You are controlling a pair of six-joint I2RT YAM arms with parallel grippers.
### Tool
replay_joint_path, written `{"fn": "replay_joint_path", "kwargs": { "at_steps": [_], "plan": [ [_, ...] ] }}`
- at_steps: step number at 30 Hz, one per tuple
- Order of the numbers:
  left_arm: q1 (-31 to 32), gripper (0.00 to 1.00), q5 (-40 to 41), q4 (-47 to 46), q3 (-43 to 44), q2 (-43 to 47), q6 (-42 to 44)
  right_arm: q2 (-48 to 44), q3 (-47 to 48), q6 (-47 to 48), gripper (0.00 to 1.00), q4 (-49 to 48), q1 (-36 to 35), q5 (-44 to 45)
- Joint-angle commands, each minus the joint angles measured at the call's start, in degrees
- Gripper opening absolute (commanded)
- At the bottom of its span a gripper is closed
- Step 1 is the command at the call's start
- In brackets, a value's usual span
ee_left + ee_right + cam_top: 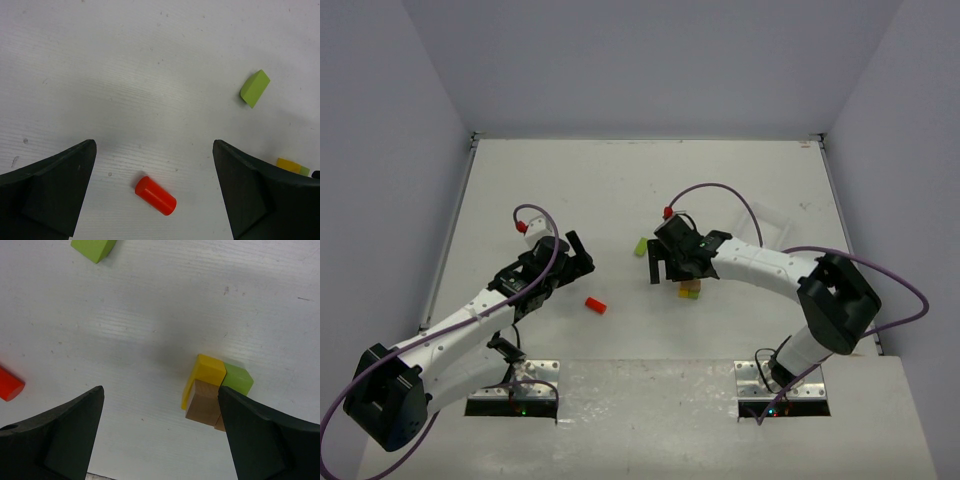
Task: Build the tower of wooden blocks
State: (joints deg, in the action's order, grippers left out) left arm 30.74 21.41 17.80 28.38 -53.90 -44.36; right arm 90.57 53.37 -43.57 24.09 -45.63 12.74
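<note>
As jaws gape, left gripper [154,146], right gripper [160,391] empty

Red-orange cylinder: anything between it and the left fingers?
Nothing visible. The red-orange cylinder lies on its side on bare table, showing in the gap between the open left fingers in the left wrist view. The loose lime green block sits far to the right of that view, out of the way.

Top external view: fixed, high behind arm bases [520,385], looks down and forward, far, whole white surface [600,190] in frame. Left wrist view: close above surface, faces down. Right wrist view: likewise. All three share red-orange wooden cylinder [595,305] [155,195] [10,384], lime green wooden block [641,246] [255,88] [92,247], cluster of yellow, tan, green wooden blocks [690,290] [290,165] [210,371].
</note>
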Motion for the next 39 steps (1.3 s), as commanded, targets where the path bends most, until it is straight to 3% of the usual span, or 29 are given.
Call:
{"fn": "replay_joint_path", "kwargs": {
  "at_steps": [1,13,25,31,39],
  "plan": [
    [0.5,1.00,0.5,-1.7,-0.3,1.2,0.4,-2.0,-0.3,-0.5,0.95,-0.7,-0.4,0.0],
    [0.5,1.00,0.6,-1.8,-0.2,0.8,0.3,-1.8,0.5,0.2,0.97,-0.9,-0.4,0.6],
    [0.5,1.00,0.4,-1.8,-0.1,1.2,0.4,-2.1,6.0,0.3,0.99,3.6,-0.5,7.4],
    [0.6,1.00,0.4,-1.8,-0.4,1.3,0.3,-3.9,2.7,-7.7,0.99,8.6,-0.5,12.0],
    [0.6,1.00,-0.1,-2.4,-0.5,1.3,0.4,-6.1,-2.8,-12.5,0.99,6.4,-0.4,11.4]
  ]
}}
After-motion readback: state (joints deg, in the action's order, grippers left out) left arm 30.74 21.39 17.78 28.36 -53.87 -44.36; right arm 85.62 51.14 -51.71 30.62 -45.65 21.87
